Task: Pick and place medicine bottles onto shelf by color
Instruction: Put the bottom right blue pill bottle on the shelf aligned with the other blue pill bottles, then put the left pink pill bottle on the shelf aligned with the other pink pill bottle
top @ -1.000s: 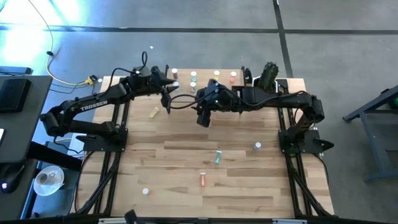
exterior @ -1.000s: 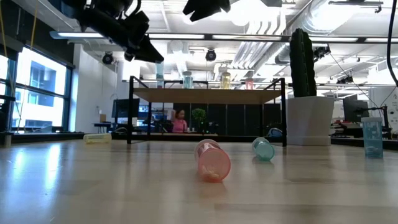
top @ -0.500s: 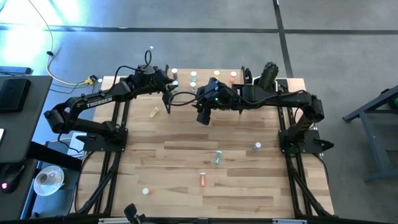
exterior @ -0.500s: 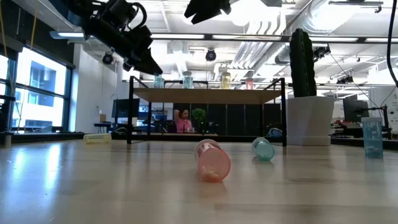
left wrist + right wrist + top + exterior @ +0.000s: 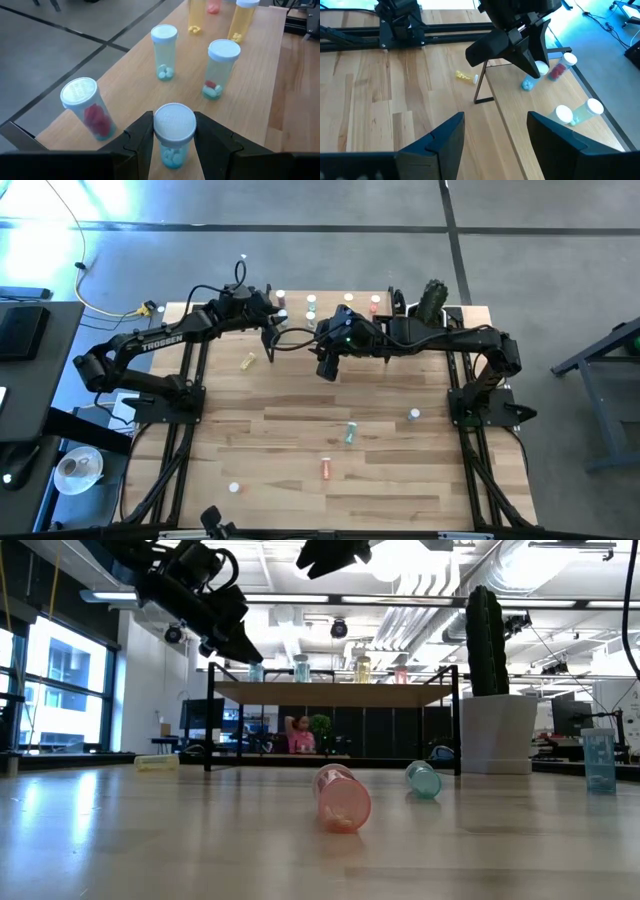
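The shelf (image 5: 330, 308) stands at the table's far edge with several medicine bottles upright on it: a red one (image 5: 92, 112), a blue one (image 5: 164, 50), one with mixed pills (image 5: 220, 67) and yellow ones farther along. My left gripper (image 5: 174, 142) is over the shelf's left end, shut on a blue bottle (image 5: 173, 150) with a white cap. My right gripper (image 5: 328, 368) hangs open above the table, near the shelf's front, with nothing between its fingers. Yellow (image 5: 247, 361), green (image 5: 350, 432) and red bottles lie on the tabletop, and a blue one stands on it. My left gripper pinches the blue bottle between its two fingers at the cap and the wall just under it (image 5: 161, 142). The fingers (image 5: 142, 140) come slanting down from the table's near left. The bottle stands upright, its base at the shelf board; whether it rests there I cannot tell.
A cactus in a white pot (image 5: 432, 298) stands right of the shelf. A loose white cap (image 5: 234, 488) lies near the table's front left. In the low view a red bottle (image 5: 342, 798) and a teal one (image 5: 423, 780) lie in front of the shelf.
My left gripper has gone down and a little toward the far edge, carrying the blue bottle upright from above the shelf to the level of the bottles standing there. It has stayed shut on the bottle.
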Available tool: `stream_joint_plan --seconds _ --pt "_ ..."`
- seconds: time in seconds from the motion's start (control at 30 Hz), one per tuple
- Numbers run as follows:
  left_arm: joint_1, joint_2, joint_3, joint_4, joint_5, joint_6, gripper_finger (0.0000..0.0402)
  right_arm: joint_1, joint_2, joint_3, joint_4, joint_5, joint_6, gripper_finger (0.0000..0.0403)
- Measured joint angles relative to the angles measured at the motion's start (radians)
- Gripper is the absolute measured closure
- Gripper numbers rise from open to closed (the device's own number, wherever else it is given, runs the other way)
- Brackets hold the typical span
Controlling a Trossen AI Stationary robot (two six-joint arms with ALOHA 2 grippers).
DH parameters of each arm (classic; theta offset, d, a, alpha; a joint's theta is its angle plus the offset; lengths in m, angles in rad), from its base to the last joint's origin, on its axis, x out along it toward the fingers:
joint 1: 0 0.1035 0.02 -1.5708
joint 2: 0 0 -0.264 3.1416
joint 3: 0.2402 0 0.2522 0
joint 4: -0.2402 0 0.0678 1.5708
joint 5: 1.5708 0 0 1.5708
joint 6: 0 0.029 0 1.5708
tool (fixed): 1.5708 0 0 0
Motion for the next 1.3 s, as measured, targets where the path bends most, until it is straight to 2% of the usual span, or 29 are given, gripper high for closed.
stream_joint_plan --seconds 0.3,0.43,0.9,1.1,1.3 --pt "-0.001 0.000 0.000 -0.008 -0.021 -0.026 0.0277 0.000 0.000 0.000 -0.006 0.000 0.000 0.0197" --pt "0.000 0.008 -0.008 -0.042 -0.028 -0.025 0.0260 0.000 0.000 0.000 -0.016 0.000 0.000 0.0197" --pt "0.000 0.000 0.024 -0.013 -0.024 -0.023 0.0202 0.000 0.000 -0.001 -0.023 0.000 0.000 0.0197" --pt "0.000 -0.021 0.075 -0.068 -0.027 -0.006 0.0198 0.000 -0.001 -0.001 -0.023 0.000 0.000 0.0197" --pt "0.000 -0.094 0.117 -0.133 -0.029 0.019 0.0199 0.000 -0.026 -0.001 -0.033 0.000 0.027 0.0197"
